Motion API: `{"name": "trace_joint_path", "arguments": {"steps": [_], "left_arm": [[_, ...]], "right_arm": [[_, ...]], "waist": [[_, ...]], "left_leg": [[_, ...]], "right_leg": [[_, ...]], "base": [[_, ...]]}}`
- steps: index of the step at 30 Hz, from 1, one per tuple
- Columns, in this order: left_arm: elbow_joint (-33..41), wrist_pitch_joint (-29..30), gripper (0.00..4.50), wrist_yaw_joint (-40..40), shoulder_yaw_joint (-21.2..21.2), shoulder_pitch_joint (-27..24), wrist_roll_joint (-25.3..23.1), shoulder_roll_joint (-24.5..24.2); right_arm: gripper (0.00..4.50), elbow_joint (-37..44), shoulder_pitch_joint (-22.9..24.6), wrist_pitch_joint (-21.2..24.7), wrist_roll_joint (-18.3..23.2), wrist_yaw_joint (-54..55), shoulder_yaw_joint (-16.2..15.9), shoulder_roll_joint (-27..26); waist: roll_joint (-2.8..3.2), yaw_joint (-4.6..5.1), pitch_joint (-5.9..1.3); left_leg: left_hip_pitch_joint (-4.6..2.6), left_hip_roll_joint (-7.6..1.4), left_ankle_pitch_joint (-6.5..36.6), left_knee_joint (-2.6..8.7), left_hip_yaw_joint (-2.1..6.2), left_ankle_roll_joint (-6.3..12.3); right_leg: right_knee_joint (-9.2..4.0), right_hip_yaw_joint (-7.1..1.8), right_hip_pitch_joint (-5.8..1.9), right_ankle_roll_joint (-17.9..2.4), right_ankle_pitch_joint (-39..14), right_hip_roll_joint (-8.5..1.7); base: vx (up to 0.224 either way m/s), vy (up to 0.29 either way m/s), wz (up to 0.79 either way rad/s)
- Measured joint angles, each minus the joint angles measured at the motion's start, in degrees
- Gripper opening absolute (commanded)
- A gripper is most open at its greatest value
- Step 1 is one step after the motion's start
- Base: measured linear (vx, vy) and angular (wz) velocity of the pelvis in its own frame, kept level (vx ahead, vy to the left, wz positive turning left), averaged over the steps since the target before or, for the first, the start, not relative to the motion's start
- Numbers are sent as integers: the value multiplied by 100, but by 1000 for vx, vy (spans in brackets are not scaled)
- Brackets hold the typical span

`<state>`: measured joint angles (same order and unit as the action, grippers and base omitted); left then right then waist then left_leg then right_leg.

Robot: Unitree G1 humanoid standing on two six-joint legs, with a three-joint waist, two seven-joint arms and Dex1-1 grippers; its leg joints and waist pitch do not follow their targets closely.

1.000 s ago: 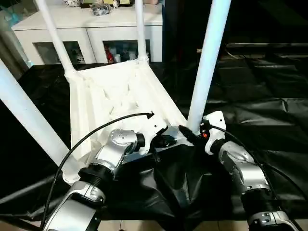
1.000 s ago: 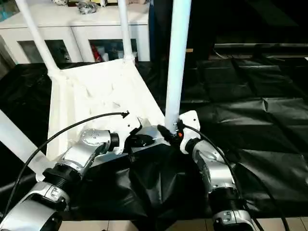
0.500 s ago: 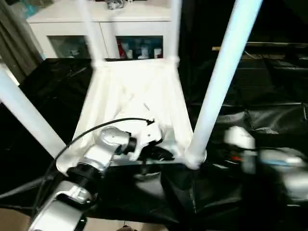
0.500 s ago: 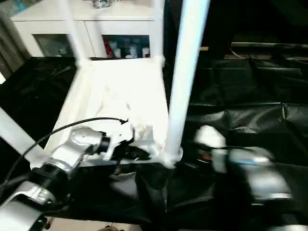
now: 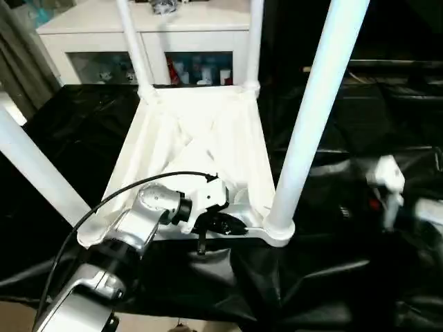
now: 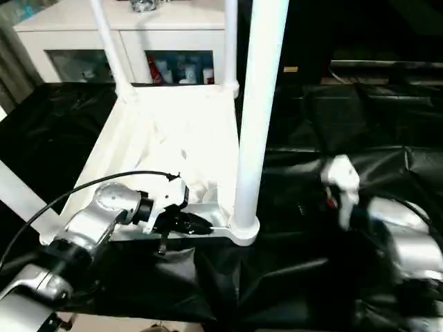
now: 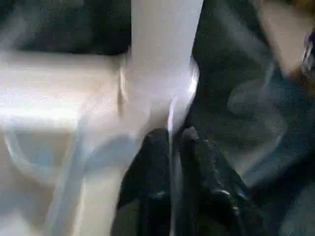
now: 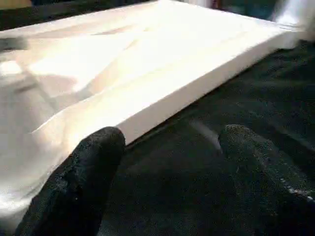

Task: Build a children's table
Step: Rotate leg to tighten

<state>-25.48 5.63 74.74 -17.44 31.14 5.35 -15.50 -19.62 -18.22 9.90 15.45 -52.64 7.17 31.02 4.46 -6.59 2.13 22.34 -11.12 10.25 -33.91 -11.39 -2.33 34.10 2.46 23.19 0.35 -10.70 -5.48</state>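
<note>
Four white legs (image 5: 315,104) stand up from the corner sockets of the upside-down tabletop (image 5: 208,135), which lies ribbed side up on black sheeting (image 5: 332,228). Near right leg seated in its round socket (image 5: 278,227) at the corner closest to me; far pair rise in front of the white cabinet (image 5: 104,31); near left leg (image 5: 34,166) slants off the picture's edge.

My left gripper (image 7: 170,147): fingers clenched on the thin near rim of the tabletop, just beside that near right socket. Left forearm reaches in from below, black cable looping over it.

My right gripper (image 8: 167,147): fingers spread wide, grasping nothing, hovering over the sheeting beside the tabletop's right edge. In the head view it sits well apart from the near right leg, out to the right.
</note>
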Motion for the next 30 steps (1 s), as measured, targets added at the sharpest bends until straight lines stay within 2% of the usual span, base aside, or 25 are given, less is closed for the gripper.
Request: {"name": "trace_joint_path", "arguments": {"steps": [1,2,5,6,9,10,12,14,15,17,19,22,24,25,26,28,30], "left_arm": [[177,49,75,-47,95,-11,99,19],[317,70,98,-150,223,-15,201,41],[564,14,109,-1017,821,-65,347,202],[572,-84,141,-1528,1062,-103,340,309],[571,-273,144,-2603,1565,-202,327,553],[814,-286,153,-3344,1920,-410,314,762],[1027,-285,190,-4172,2277,-611,212,934],[1408,-184,190,-4835,2678,-953,169,1078],[1698,67,190,-5091,2852,-1188,132,1145],[2002,251,190,-5316,2948,-1611,16,1167],[2272,117,190,-5401,2945,-2236,-86,1192],[2476,57,190,-5544,2918,-2698,-133,1274],[2847,49,190,-5745,2875,-3045,-177,1369],[2923,58,190,-5801,2853,-3112,-193,1393],[3042,62,190,-5870,2829,-3174,-233,1408],[3334,107,190,-6013,2808,-3344,-303,1459],[3481,170,190,-6154,2771,-3432,-361,1537]], "right_arm": [[359,9,-9,90,-20,280,45,-113],[376,14,-4,166,-25,529,102,-229],[395,306,139,408,-25,1263,278,-596],[412,528,238,508,-23,1542,370,-741],[428,916,360,622,-13,2045,466,-1076],[437,1298,535,635,-13,2447,540,-1364],[450,1555,733,639,-14,2779,562,-1639],[450,1819,998,674,-52,3114,544,-1863],[450,1954,1161,701,-211,3316,473,-1929],[450,2067,1357,776,-422,3569,355,-2016],[450,2150,1476,824,-685,3862,214,-2169],[450,2262,1560,721,-857,3910,-69,-2192],[450,2366,1578,581,-897,3839,-314,-2284],[450,2367,1564,560,-889,3826,-363,-2337],[450,2338,1508,560,-865,3813,-391,-2405],[450,2242,1331,593,-754,3755,-415,-2507],[450,2130,1111,634,-645,3687,-409,-2511]], "waist": [[1,3,-1],[3,11,-1],[7,54,-2],[9,77,-2],[13,146,-2],[29,192,-9],[33,250,-8],[44,307,-6],[46,323,-7],[47,344,-7],[30,388,3],[-15,385,16],[-85,374,15],[-184,386,42],[-233,375,42],[-442,359,46],[-607,333,31]], "left_leg": [[-1,0,2,0,-1,-4],[-2,1,11,-1,-1,-20],[-8,1,14,0,0,-28],[-10,1,14,2,1,-29],[-8,1,13,2,6,-30],[-9,2,15,5,4,-31],[-6,2,16,10,8,-31],[-6,2,16,20,10,-31],[-7,1,16,27,10,-32],[-8,2,16,33,12,-33],[-9,1,17,40,13,-34],[-8,2,17,40,19,-37],[-12,2,17,44,17,-37],[-12,4,17,46,12,-37],[-17,4,17,49,14,-38],[-18,0,13,70,13,-43],[-17,-4,3,72,19,-60]], "right_leg": [[0,-2,-1,0,0,0],[4,-2,-1,0,0,0],[10,-3,-1,1,0,1],[10,-3,-3,2,0,2],[5,-1,-4,4,0,4],[-5,-5,-4,6,0,5],[-6,-1,-3,13,-4,7],[-9,3,-4,25,-12,7],[-12,3,-3,32,-16,8],[-12,4,-2,44,-24,9],[-13,3,-1,55,-30,11],[-11,-4,-2,94,-52,15],[-11,-8,-3,100,-55,14],[-10,-14,2,106,-55,14],[-4,-14,-2,108,-56,14],[-4,-14,7,111,-54,21],[-8,-10,6,111,-54,24]], "base": [[0,0,0],[0,0,0],[0,0,0],[0,0,0],[0,0,0],[0,0,0],[0,0,0],[0,0,0],[0,0,0],[0,0,0],[0,0,0],[0,0,0],[0,0,0],[0,0,0],[0,0,0],[0,0,0],[0,0,0]]}}
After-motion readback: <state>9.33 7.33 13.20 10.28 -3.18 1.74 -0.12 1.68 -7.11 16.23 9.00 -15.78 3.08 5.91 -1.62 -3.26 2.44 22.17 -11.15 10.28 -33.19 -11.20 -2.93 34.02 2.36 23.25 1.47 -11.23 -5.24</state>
